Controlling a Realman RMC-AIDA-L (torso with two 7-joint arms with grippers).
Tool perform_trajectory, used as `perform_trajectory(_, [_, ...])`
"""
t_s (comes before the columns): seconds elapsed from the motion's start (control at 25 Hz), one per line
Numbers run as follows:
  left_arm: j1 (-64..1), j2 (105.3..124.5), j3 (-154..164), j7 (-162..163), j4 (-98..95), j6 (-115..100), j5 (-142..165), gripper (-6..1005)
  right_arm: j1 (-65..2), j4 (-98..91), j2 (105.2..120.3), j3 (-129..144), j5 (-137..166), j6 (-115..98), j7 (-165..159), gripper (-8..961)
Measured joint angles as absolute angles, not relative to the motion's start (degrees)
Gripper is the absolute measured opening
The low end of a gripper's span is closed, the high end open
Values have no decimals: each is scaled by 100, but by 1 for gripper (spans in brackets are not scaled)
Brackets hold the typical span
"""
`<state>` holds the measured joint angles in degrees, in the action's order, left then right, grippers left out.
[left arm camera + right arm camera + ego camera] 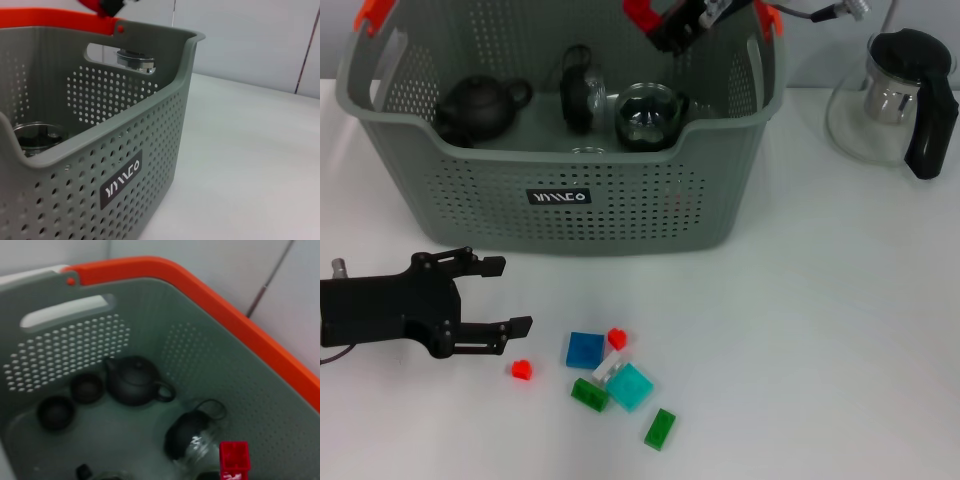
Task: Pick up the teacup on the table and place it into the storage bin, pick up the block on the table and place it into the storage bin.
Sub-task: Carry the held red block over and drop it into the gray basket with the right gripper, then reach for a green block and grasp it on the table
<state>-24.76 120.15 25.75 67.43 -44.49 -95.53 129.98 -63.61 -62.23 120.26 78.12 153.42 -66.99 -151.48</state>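
While the left tool [510,297] is parked low over the white counter [800,330] with its two black fingers spread wide and nothing between them, the right tool [685,22] is seen up over the far right corner of the big grey-green perforated plastic storage bin [620,215]; that one is closed on a small red block [233,460], which shows at the edge of the right wrist view, above the bin's inside. Inside the bin, a dark round teapot [480,105] is sat at the left, with a glass pitcher with a black lid [582,90] lying on its side near the middle and a round glass pot [648,115] next to it. Two small dark teacups [55,412] are also seen in there in the right wrist view. Out on the counter, just in front of the left tool, a loose cluster of small plastic blocks [610,380] in blue, teal, green, white and red is scattered. A glass kettle with a black handle [895,95] is stood off to the bin's right.
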Motion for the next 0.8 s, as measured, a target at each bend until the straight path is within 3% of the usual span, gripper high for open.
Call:
perform_trajectory(0.32, [-2461,12015,2575,6743,-4460,-9565,12998,872,-6448,-5911,12023,7679,15417,-6369,-15127,237])
perform_trajectory(0.6, [-2447,12014,2576,6741,-4476,-9587,12999,872,-6380,-6194,12033,7733,15519,-6351,-15139,453])
perform_trajectory(0.8, [-2438,12007,2576,6741,-4481,-9599,13010,872,-5857,-7273,12042,7783,14744,-7143,-14798,647])
